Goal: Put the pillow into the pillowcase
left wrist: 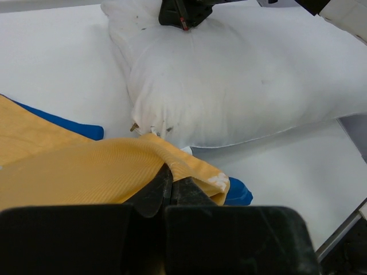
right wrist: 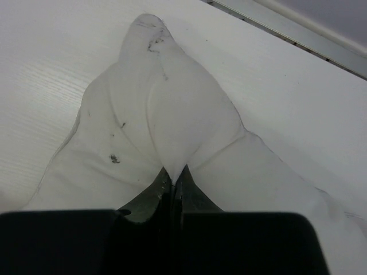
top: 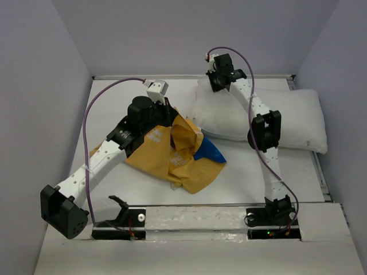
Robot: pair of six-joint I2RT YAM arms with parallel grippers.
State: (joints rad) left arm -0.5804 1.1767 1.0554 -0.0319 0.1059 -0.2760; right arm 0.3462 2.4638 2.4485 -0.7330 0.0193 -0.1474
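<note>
The white pillow [top: 292, 123] lies at the back right of the table. My right gripper [top: 217, 81] is at its far left corner, shut on a pinch of the white fabric [right wrist: 172, 114], which rises into the jaws [right wrist: 174, 173]. The yellow pillowcase [top: 178, 157] lies crumpled in the middle, with a blue part [top: 209, 153] showing at its right. My left gripper [top: 169, 114] is shut on the pillowcase's upper edge; the yellow cloth [left wrist: 86, 172] folds over the closed fingertips [left wrist: 170, 175]. The pillow [left wrist: 241, 86] sits just beyond that edge, in the left wrist view.
The white table [top: 114, 97] is boxed in by grey walls. A metal rail [right wrist: 287, 28] runs along its back edge near the pillow corner. The pillow's right end reaches the table's right rim [top: 321, 166]. The arm bases [top: 269, 217] stand at the near edge.
</note>
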